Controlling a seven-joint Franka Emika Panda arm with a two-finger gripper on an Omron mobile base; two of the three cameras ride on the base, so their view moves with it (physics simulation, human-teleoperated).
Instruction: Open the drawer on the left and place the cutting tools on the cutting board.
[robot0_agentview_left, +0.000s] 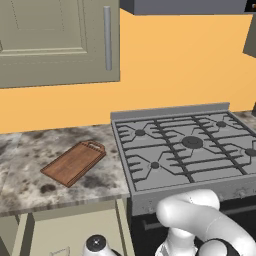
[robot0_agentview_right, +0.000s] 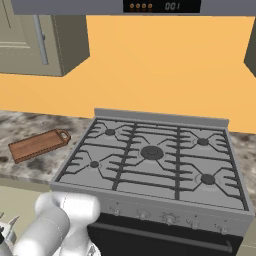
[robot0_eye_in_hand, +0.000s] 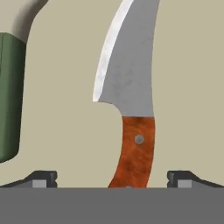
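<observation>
We see the drawer (robot0_agentview_left: 75, 230) pulled open below the counter (robot0_agentview_left: 30, 165), left of the stove (robot0_agentview_left: 185, 150). On its beige floor lies a knife (robot0_eye_in_hand: 131, 109) with a reddish-brown handle and silver blade; a green-handled tool (robot0_eye_in_hand: 9, 96) lies to its left, apart from it. Our claw (robot0_eye_in_hand: 112, 179) stands open just over the knife, its fingertips (robot0_eye_in_hand: 41, 178) either side of the handle, not touching it. The board (robot0_agentview_left: 74, 162) lies bare on the counter, just left of the stove.
</observation>
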